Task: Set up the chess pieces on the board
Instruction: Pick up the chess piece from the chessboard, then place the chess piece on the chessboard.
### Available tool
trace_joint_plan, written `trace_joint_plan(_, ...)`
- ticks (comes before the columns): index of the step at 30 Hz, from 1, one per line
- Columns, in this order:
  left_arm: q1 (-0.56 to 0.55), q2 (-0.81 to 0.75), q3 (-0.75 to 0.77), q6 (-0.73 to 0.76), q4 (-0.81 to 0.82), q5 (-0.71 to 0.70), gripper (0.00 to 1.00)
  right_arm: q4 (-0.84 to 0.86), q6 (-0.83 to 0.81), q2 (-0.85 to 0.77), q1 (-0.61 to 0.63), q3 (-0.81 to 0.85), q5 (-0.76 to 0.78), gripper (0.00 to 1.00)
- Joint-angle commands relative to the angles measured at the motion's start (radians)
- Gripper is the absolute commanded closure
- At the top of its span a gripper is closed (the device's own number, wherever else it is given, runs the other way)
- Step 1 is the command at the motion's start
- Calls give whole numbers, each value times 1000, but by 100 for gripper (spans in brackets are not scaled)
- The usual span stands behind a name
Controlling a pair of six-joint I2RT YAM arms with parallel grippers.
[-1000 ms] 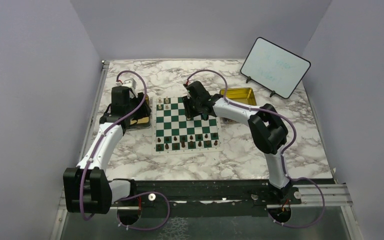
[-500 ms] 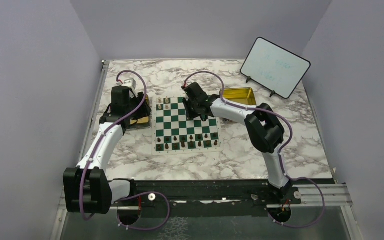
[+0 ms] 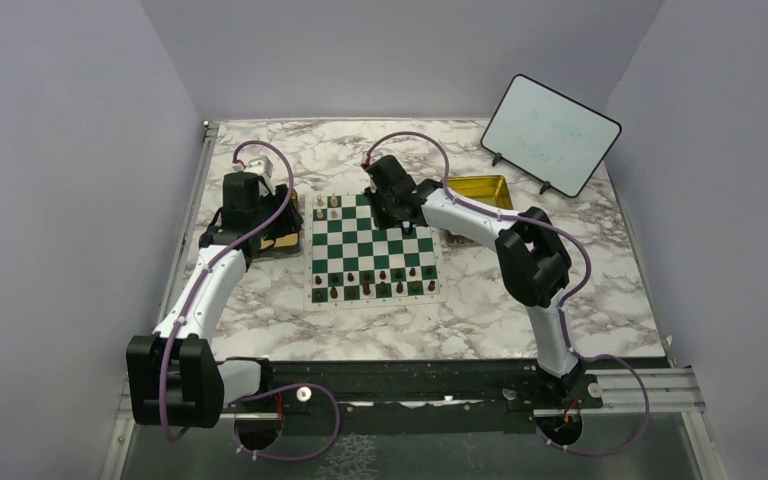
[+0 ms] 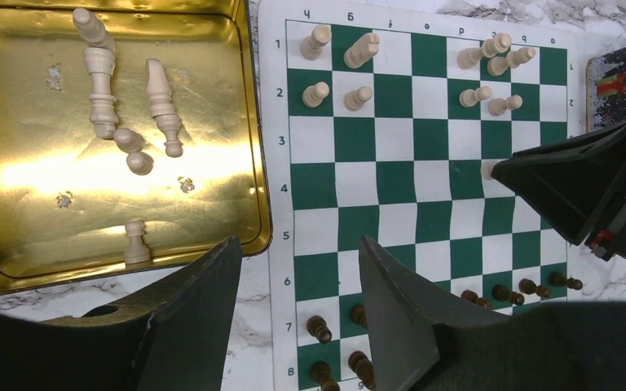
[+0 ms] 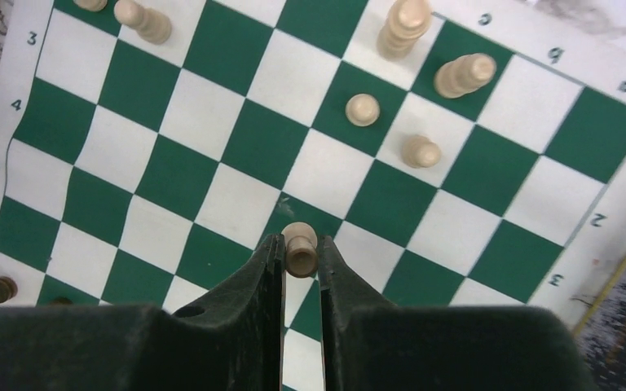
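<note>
The green and white board (image 3: 373, 250) lies mid-table. Cream chess pieces (image 4: 359, 50) stand on its two far rows and dark brown ones (image 4: 319, 329) on its two near rows. My right gripper (image 5: 300, 246) is shut on a cream pawn (image 5: 300, 236) above the board's far middle part, just short of the cream rows. In the left wrist view that gripper (image 4: 587, 183) half hides the pawn. My left gripper (image 4: 300, 243) hangs open and holds nothing, over the board's left border beside the gold tray (image 4: 16, 163). Several cream pieces (image 4: 102, 90) lie in that tray.
One cream piece lies on its side near the tray's front wall. A second gold tray (image 3: 475, 190) sits right of the board behind my right arm. A small whiteboard (image 3: 550, 133) stands at the back right. Grey walls enclose the marble table (image 3: 520, 310).
My right gripper's jaws have closed onto the cream pawn while the wrist shifted slightly toward the far side of the board. The left arm has not moved.
</note>
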Motion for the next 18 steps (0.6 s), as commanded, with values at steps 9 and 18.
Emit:
trace_joint_plan(9,0,-5,-11,1,45,89,43,-63,-74,-73,-75,55,160,85)
trace_joint_plan(18,1,4,-15,-9,56,119,43,-18,-82,-63,-153,42,179,85)
